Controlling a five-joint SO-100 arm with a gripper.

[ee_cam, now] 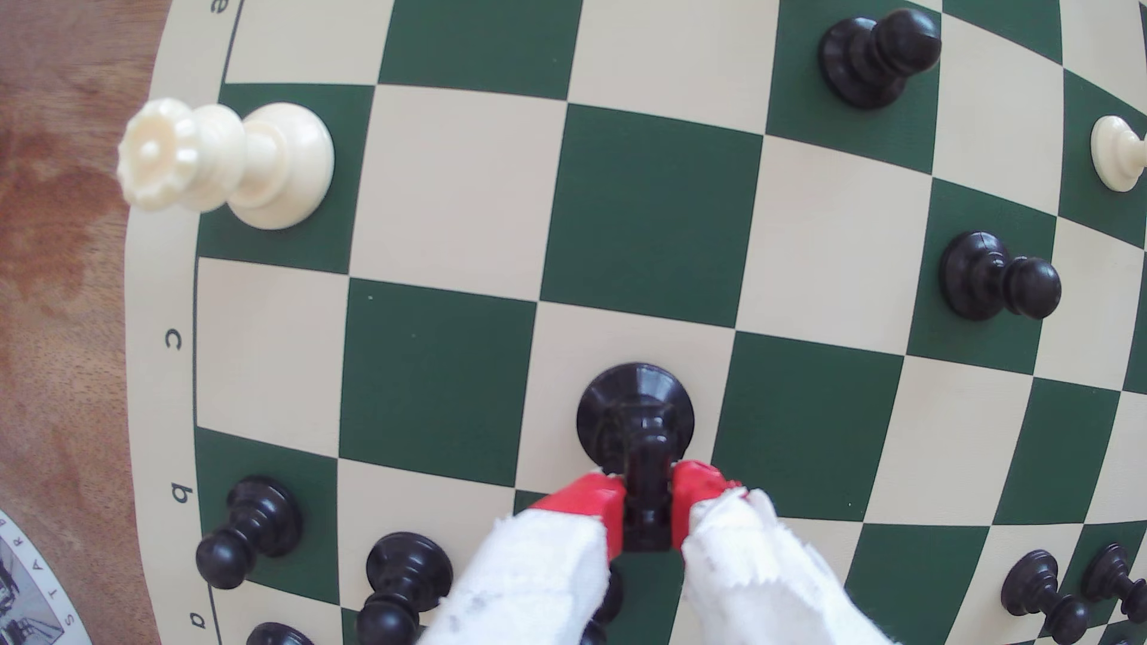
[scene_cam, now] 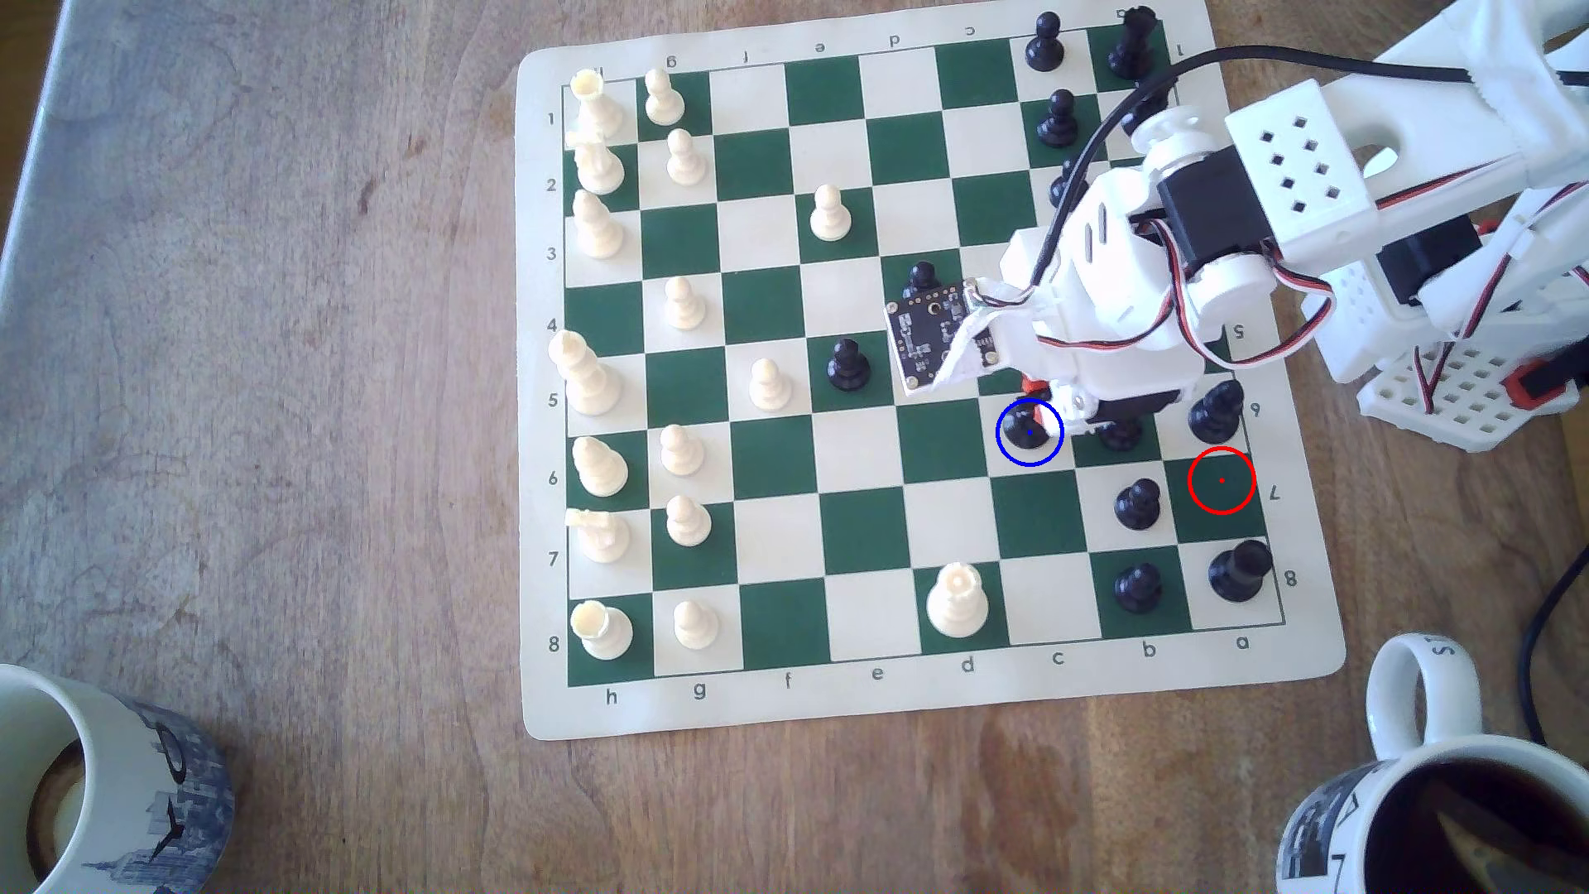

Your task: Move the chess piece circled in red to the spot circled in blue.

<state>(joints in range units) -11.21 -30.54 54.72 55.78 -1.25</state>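
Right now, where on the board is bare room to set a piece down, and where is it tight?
Open: the squares between the white queen and the gripped black knight, plus the red-ringed square. Tight: around the gripper, where black pawns crowd the board's edge.

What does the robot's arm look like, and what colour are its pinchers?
The arm is chunky white plastic with black motor blocks at its joints. Thin red, white and black wires loop along it, and a thick black cable runs over the top. A small black circuit board sticks out near the wrist. The gripper has red fingertips, with frayed white cloth wrapped behind them.
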